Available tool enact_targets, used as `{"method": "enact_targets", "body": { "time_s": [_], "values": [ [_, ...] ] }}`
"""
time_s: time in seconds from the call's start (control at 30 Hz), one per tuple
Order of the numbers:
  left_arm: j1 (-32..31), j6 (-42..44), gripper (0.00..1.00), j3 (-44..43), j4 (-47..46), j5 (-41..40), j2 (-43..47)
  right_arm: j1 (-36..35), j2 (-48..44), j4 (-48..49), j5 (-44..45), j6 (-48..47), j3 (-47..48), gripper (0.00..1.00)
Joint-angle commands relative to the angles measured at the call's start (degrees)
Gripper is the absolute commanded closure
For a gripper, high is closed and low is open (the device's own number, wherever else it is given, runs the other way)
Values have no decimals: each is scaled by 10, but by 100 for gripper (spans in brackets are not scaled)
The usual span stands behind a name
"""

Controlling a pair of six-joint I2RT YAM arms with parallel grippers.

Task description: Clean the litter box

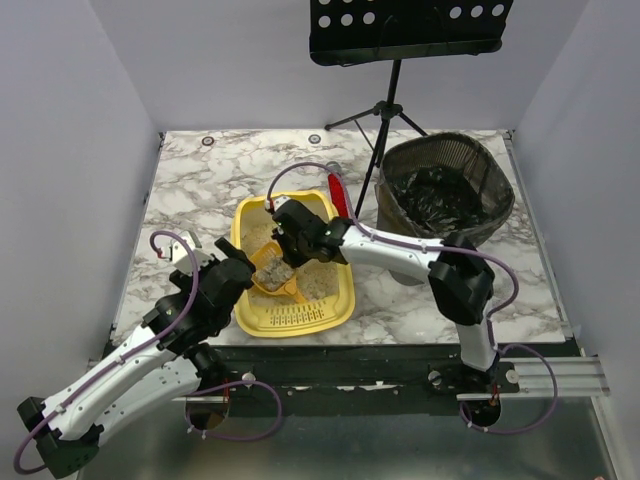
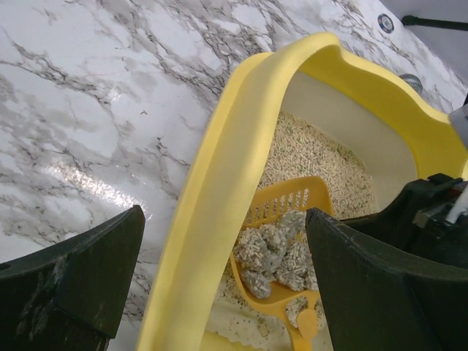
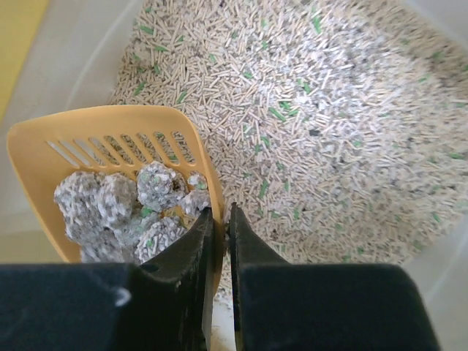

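Observation:
The yellow litter box (image 1: 246,306) sits mid-table with beige litter (image 3: 329,131) inside. An orange-yellow slotted scoop (image 1: 272,277) lies in it, loaded with several grey clumps (image 3: 121,208). My right gripper (image 1: 286,248) is inside the box, shut on the scoop's side wall (image 3: 221,212). My left gripper (image 1: 238,272) is open at the box's left wall (image 2: 227,183). Both fingers are outside the box, and neither touches the wall (image 2: 223,219). The scoop (image 2: 292,196) and clumps (image 2: 278,252) show between those fingers.
A black mesh bin (image 1: 445,190) with a dark liner stands right of the box. A red-handled object (image 1: 338,195) lies between them. A music stand (image 1: 400,30) with tripod legs (image 1: 385,112) rises at the back. White walls enclose the marble table (image 1: 200,190).

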State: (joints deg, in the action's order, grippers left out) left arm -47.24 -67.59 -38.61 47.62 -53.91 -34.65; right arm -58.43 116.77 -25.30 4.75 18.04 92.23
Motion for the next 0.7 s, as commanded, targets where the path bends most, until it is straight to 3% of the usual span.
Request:
{"method": "enact_targets", "body": {
  "time_s": [0.0,0.4,0.57,0.67],
  "values": [
    [2,81,1,16,-91,53,7,-4,-63,102,49,-54,-72,93],
    [2,110,1,21,-132,88,-1,-3,-82,174,180,-118,-100,94],
    [2,107,1,21,-133,101,-2,-5,-108,223,199,-198,-109,94],
    [2,103,1,22,-128,99,5,-15,-106,242,263,-257,-102,94]
  ]
}}
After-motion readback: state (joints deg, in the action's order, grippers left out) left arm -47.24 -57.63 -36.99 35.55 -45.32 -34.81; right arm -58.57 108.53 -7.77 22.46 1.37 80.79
